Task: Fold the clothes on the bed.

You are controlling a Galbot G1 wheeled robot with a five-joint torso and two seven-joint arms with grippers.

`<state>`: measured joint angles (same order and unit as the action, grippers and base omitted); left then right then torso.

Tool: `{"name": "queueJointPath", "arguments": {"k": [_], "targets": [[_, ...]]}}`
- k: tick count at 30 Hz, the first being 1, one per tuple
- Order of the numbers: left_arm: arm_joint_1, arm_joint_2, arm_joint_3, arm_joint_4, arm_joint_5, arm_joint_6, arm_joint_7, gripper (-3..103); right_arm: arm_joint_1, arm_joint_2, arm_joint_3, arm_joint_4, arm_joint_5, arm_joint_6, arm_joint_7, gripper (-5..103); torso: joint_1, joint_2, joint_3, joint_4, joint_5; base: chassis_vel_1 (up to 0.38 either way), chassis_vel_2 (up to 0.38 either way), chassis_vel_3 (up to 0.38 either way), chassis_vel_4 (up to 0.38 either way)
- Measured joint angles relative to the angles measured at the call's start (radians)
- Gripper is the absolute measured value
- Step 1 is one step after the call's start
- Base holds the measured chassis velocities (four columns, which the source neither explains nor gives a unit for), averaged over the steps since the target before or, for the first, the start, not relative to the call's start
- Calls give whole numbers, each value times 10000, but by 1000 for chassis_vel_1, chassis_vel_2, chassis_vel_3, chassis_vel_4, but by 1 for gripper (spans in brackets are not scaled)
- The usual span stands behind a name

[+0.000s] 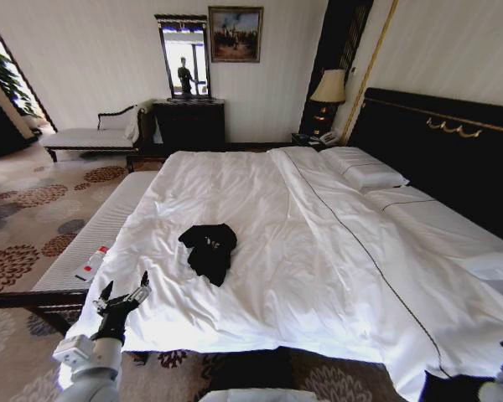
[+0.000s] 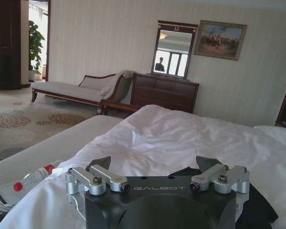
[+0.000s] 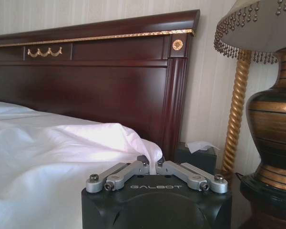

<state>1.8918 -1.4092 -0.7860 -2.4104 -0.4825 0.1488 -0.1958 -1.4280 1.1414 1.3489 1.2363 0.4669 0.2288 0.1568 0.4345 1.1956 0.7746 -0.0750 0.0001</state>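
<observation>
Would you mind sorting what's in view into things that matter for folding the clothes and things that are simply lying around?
Belongs to the job:
- black T-shirt, crumpled
- bed it lies on
- left hand, open, at the bed's near corner
- right hand, shut, by the headboard

Just lying about:
- bottle on the bench
- lamp
- tissue box
- chaise

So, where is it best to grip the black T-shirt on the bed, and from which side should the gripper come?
Probably the raised upper-left edge of the black T-shirt, from above on the robot's left. It lies crumpled in a heap on the white bed, so no hem lies flat. The open left gripper is near the bed's edge on that side.
</observation>
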Motion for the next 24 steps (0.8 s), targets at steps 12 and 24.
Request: {"name": "queueJointPath", "arguments": {"k": [12, 24], "targets": [[15, 5, 69, -57, 82, -4, 4, 100, 241, -453, 156, -2220, -232, 503, -93, 1, 1, -1, 0, 5, 2, 0, 0, 0, 0], [6, -2, 154, -76, 175, 4, -11, 100, 264, -377, -4, -2179, -126, 673, -77, 12, -2, 2, 1, -45, -10, -5, -4, -3, -3]]}}
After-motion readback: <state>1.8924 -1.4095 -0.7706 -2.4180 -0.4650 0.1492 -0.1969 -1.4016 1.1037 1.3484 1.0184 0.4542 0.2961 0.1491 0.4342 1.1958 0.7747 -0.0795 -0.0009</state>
